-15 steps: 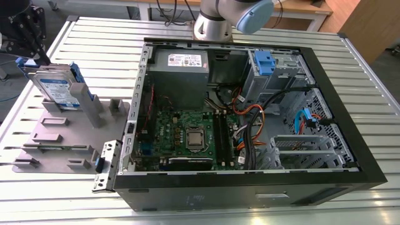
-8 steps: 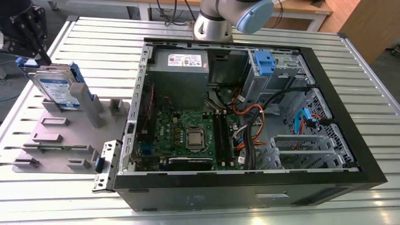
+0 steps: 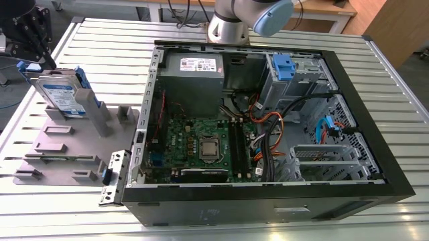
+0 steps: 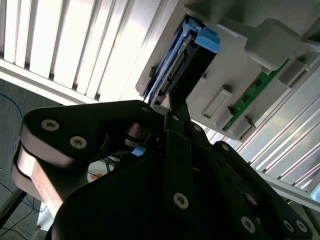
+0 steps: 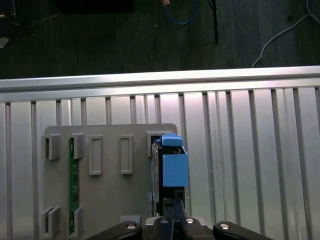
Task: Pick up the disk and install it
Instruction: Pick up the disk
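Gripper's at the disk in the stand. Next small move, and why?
Probably slide the gripper a little along the disk toward its middle. In the first wrist view it sits in line with the disk but at one end, and the disk stands on edge in the grey stand, outside the computer case. A hold nearer the middle looks likelier to lift it straight.

My gripper (image 3: 41,50), at 10 o'clock from the computer case (image 3: 268,198) in the exterior view, is cut off by the picture's edge, and the grey holder (image 3: 92,110) hides the disk's (image 3: 62,95) lower edge.
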`<state>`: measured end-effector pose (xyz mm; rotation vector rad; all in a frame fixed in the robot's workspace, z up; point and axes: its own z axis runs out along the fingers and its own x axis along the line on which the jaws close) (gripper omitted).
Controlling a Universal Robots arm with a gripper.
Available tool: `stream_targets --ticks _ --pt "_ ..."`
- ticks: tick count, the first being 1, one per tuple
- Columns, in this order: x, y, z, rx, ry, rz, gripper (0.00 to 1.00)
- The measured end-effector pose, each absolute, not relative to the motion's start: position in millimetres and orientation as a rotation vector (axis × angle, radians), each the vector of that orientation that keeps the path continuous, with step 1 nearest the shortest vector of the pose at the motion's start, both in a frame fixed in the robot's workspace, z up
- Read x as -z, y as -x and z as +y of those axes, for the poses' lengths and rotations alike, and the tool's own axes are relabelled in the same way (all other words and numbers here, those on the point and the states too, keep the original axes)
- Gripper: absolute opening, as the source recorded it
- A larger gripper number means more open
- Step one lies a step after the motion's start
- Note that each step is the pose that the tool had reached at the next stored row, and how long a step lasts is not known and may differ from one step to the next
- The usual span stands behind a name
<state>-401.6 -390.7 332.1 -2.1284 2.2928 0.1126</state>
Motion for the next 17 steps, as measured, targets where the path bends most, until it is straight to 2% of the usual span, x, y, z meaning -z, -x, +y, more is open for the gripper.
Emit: stream_targets --ticks 9,11,12,14,17 --pt "-332.0 401.6 -390.6 -0.113 2.128 2.293 0.11" --pt "-332.0 401.6 -390.5 -0.113 2.128 2.293 0.24" --pt "-332.0 401.6 -390.5 -0.113 2.128 2.293 0.24" --pt "-332.0 401.6 -390.5 -0.113 2.128 2.293 0.35" --pt "-332.0 401.6 -390.5 -0.113 2.128 2.293 0.41"
